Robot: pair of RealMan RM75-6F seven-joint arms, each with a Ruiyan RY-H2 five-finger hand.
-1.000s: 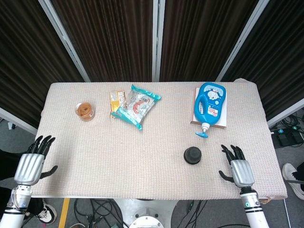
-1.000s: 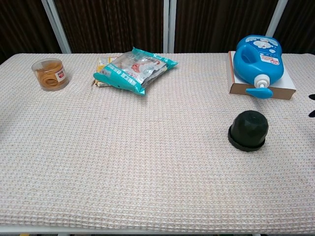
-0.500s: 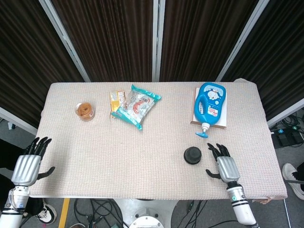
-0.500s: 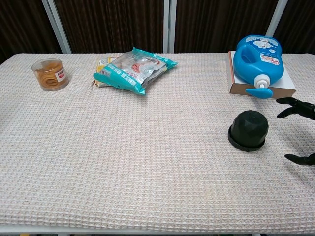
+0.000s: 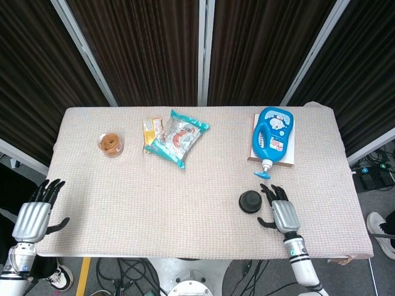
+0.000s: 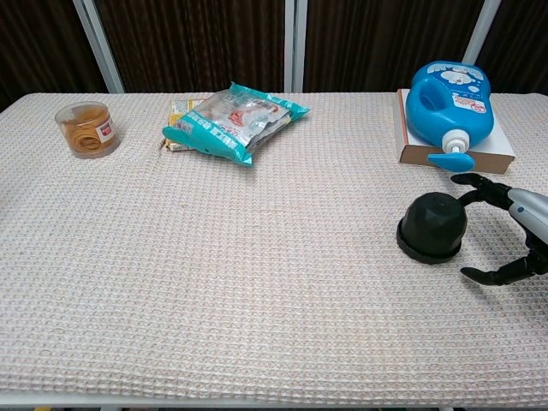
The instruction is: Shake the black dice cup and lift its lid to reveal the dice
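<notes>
The black dice cup (image 5: 250, 201) (image 6: 432, 226) stands upright with its domed lid on, at the front right of the table. My right hand (image 5: 278, 208) (image 6: 511, 229) is just right of it, fingers spread and thumb out, not touching the cup. The gap between fingers and cup is small in the chest view. My left hand (image 5: 37, 211) hangs open off the table's front left corner, seen only in the head view. No dice show.
A blue bottle (image 5: 271, 139) lies on a flat box (image 6: 497, 147) behind the cup. A teal snack bag (image 5: 177, 137) and a yellow packet (image 5: 152, 129) lie at the back middle. A clear jar of rubber bands (image 5: 110, 143) stands at the back left.
My right hand has slid left across the table, from near the right edge to right beside the dice cup. My left hand has drifted slightly left and down off the table corner.
</notes>
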